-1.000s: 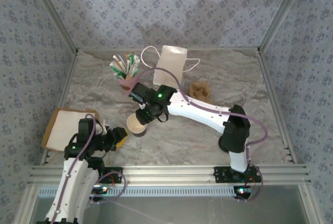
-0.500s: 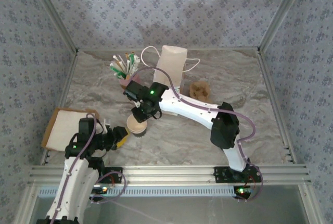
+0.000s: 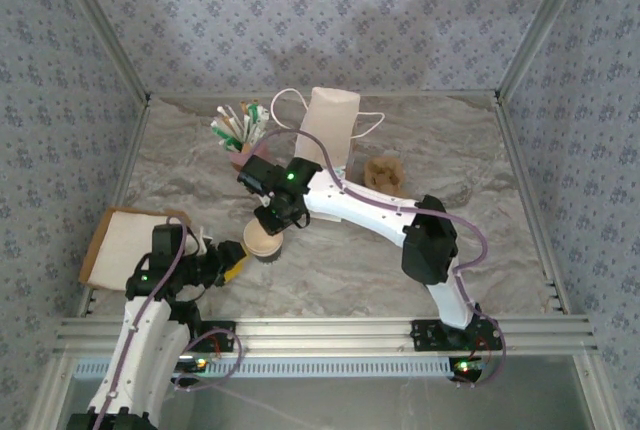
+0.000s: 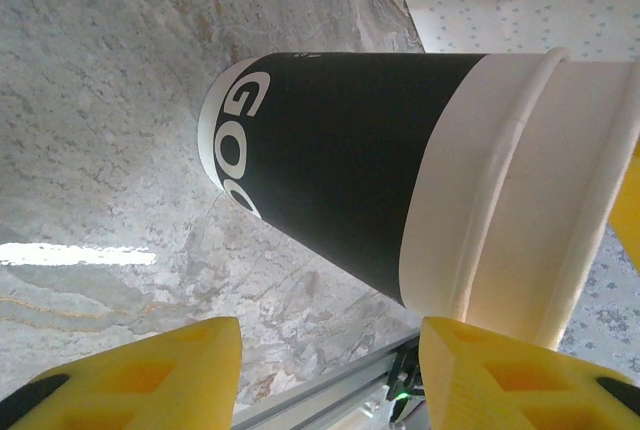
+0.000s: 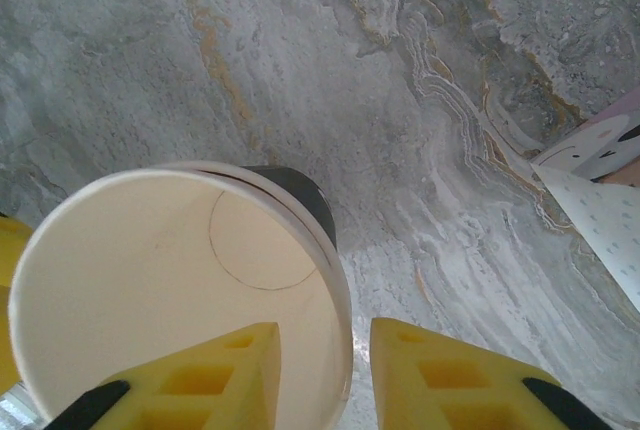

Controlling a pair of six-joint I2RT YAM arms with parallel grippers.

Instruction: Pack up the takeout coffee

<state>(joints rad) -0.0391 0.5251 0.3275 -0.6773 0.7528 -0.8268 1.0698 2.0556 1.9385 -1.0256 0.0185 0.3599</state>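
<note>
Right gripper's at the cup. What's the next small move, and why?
Probably close the right gripper on the cup wall. One finger sits inside the cup and the other outside, with a gap left at the rim, so it isn't gripped yet. The left gripper is open near the cup.

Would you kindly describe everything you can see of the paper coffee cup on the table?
The paper coffee cup stands upright on the marble-look table, lidless and empty, cream inside. Its outside is black with white lettering starting "GOO" under a cream top band. The right gripper straddles its rim, one finger inside, one outside; the open left gripper faces its side.
</note>
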